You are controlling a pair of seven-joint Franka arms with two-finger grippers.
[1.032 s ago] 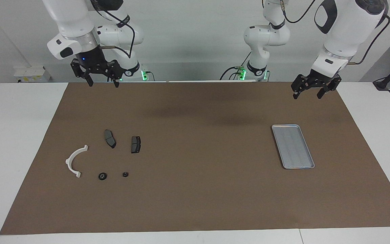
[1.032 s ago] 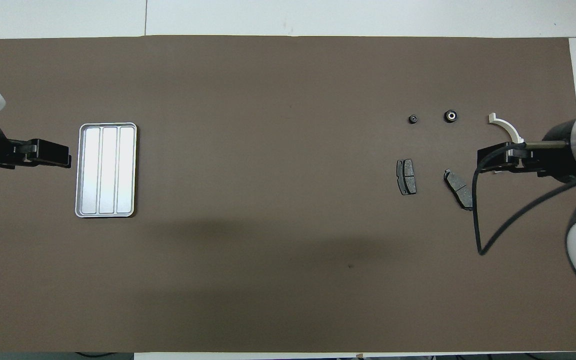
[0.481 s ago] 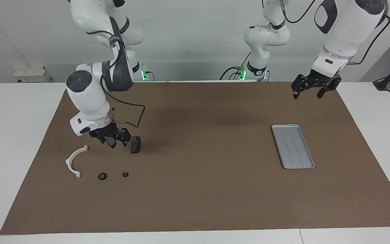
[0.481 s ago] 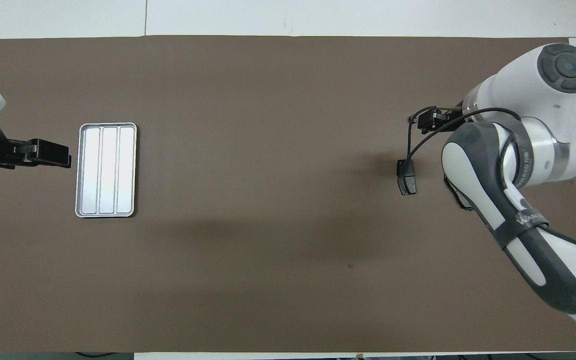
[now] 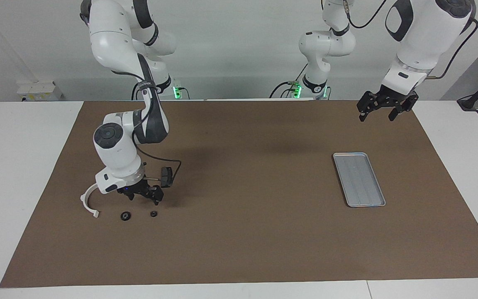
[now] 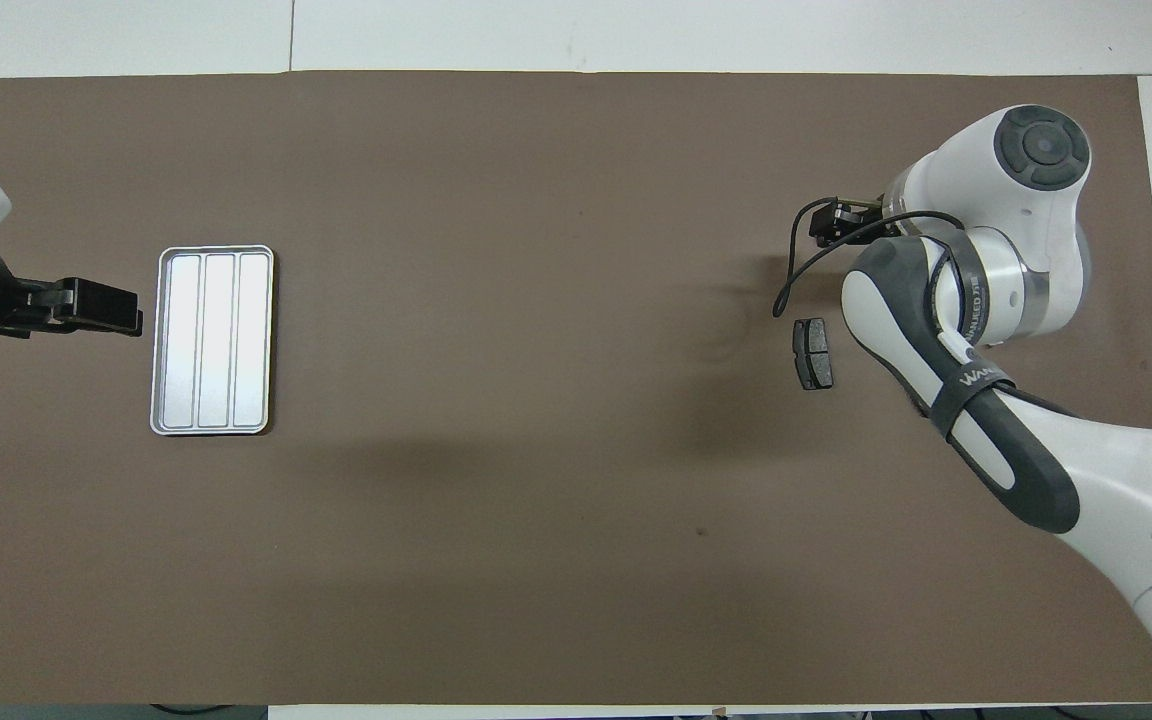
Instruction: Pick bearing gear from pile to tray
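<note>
The pile lies toward the right arm's end of the table: a white curved bracket (image 5: 88, 200), two tiny black round pieces (image 5: 125, 216) (image 5: 153, 214) and a dark grey brake pad (image 5: 166, 176). The second brake pad is hidden by the arm. My right gripper (image 5: 144, 196) is open and low over the pile, just above the two round pieces and holding nothing. In the overhead view it (image 6: 829, 222) covers them; one brake pad (image 6: 813, 353) shows there. The silver ribbed tray (image 5: 359, 179) (image 6: 213, 340) is empty. My left gripper (image 5: 376, 112) (image 6: 126, 312) waits open, raised beside the tray.
A brown mat (image 5: 243, 232) covers most of the white table. The right arm's elbow and forearm (image 6: 946, 330) hang over the pile's area.
My right arm swung down from high at the table's robot edge to low over the pile, above the round pieces. The left arm has not moved.
</note>
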